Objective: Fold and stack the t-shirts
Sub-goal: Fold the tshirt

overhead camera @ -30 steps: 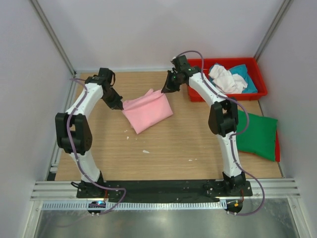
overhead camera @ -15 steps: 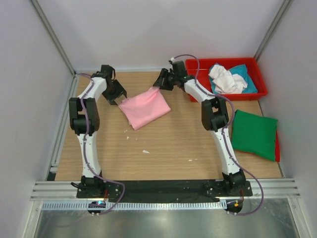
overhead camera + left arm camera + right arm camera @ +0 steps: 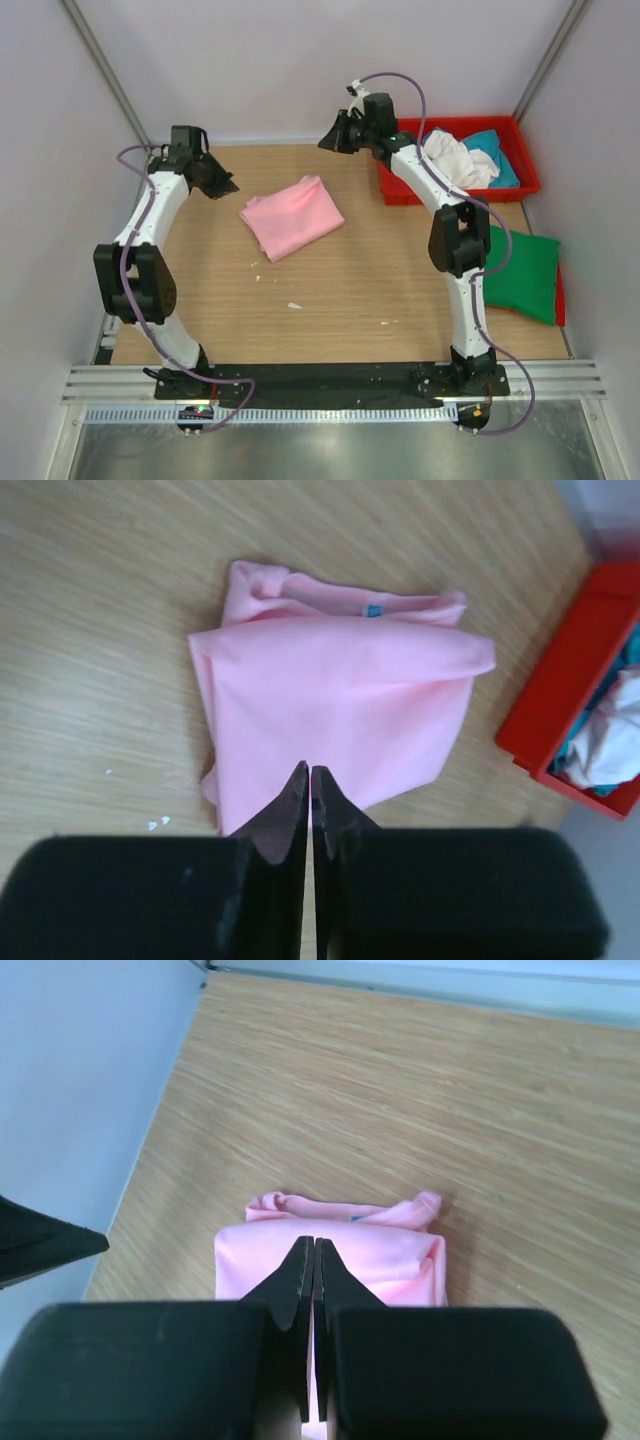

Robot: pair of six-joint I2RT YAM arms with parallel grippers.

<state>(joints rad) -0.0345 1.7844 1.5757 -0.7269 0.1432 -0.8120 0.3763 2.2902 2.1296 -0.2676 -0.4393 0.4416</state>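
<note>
The light pink t-shirt (image 3: 292, 215) lies folded on the wooden table, left of centre; it also shows in the left wrist view (image 3: 330, 690) and the right wrist view (image 3: 395, 1250). My left gripper (image 3: 224, 186) is shut and empty, raised to the left of the shirt; its tips (image 3: 309, 770) hover near the shirt's back left corner. My right gripper (image 3: 327, 143) is shut and empty, raised behind the shirt (image 3: 313, 1243). The dark green t-shirt (image 3: 515, 272) lies folded at the right edge. White (image 3: 455, 160) and teal (image 3: 495, 148) shirts lie crumpled in the red tray (image 3: 400, 190).
The red tray stands at the back right and shows in the left wrist view (image 3: 560, 700). A red edge (image 3: 559, 295) sticks out under the green shirt. Small white scraps (image 3: 294, 305) lie on the table. Walls close in the left, back and right.
Both grippers have come off the pink shirt's far corners and pulled up and back, left one to the left. The shirt now lies flat and folded by itself.
</note>
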